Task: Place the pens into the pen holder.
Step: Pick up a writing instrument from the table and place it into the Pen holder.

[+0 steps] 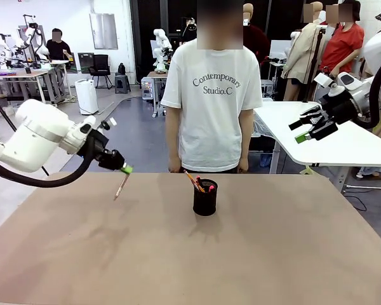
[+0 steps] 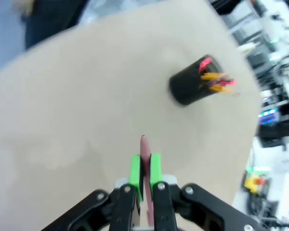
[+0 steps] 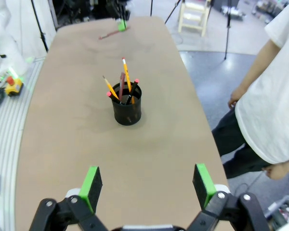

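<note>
The left gripper, clamped on a thin copper-brown pen above the tan table, must carry it to the black mesh cylindrical pen holder mid-table, while the right gripper hangs open.

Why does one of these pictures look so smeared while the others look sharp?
The left wrist view is motion-blurred: the pen holder and table edges smear, though the left gripper pinching its copper-brown pen stays fairly crisp. The front and right wrist views are sharp, with soft shadows beside the holder.
</note>
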You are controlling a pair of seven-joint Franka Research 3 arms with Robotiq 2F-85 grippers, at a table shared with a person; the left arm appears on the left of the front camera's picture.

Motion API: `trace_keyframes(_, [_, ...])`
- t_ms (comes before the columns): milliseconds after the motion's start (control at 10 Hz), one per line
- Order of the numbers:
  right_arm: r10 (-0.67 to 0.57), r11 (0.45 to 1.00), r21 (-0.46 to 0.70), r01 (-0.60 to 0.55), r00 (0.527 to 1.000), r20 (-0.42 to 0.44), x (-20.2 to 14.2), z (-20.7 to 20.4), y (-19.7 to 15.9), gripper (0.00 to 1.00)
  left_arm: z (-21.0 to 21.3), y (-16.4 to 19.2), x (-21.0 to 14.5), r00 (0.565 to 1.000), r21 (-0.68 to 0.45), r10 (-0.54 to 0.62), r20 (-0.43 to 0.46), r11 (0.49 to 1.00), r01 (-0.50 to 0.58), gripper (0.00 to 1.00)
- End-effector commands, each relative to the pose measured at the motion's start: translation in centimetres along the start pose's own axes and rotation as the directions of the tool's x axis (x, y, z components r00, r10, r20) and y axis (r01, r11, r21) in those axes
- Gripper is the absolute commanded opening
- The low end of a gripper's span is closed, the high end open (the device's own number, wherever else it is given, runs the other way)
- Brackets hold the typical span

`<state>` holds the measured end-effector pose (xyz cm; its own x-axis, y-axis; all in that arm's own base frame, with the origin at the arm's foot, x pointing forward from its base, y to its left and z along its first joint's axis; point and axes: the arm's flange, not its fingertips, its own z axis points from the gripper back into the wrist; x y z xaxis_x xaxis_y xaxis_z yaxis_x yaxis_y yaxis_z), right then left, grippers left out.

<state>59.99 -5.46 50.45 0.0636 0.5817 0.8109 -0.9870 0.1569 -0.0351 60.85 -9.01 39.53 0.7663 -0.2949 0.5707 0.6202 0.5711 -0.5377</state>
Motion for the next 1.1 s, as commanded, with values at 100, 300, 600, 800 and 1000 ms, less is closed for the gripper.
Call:
trace_keyframes(100, [0.002,1.0,-0.014,-0.002,1.0,-0.002,0.3,-0.2,0.0,1.0,1.7,-2.8,-1.6,0.93,-0.062,-0.274,0.246,0.953,0.297,0.0])
trace_keyframes(300, [0.002,1.0,-0.014,-0.002,1.0,-0.002,0.3,-0.2,0.0,1.0,2.4,-5.6,-2.3,0.77,-0.098,-0.525,0.362,0.8,0.592,0.0])
trace_keyframes(600, [0.002,1.0,-0.014,-0.002,1.0,-0.002,0.3,-0.2,0.0,1.0,3.5,-7.0,-3.2,0.786,-0.192,-0.505,0.357,0.784,0.59,0.0])
trace_keyframes(800, [0.002,1.0,-0.014,-0.002,1.0,-0.002,0.3,-0.2,0.0,1.0,2.7,-7.4,-0.9,0.714,-0.064,-0.587,0.383,0.754,0.654,0.0])
trace_keyframes(1000, [0.002,1.0,-0.014,-0.002,1.0,-0.002,0.3,-0.2,0.0,1.0,2.9,-7.4,-2.0,0.714,-0.097,-0.582,0.389,0.745,0.66,0.0])
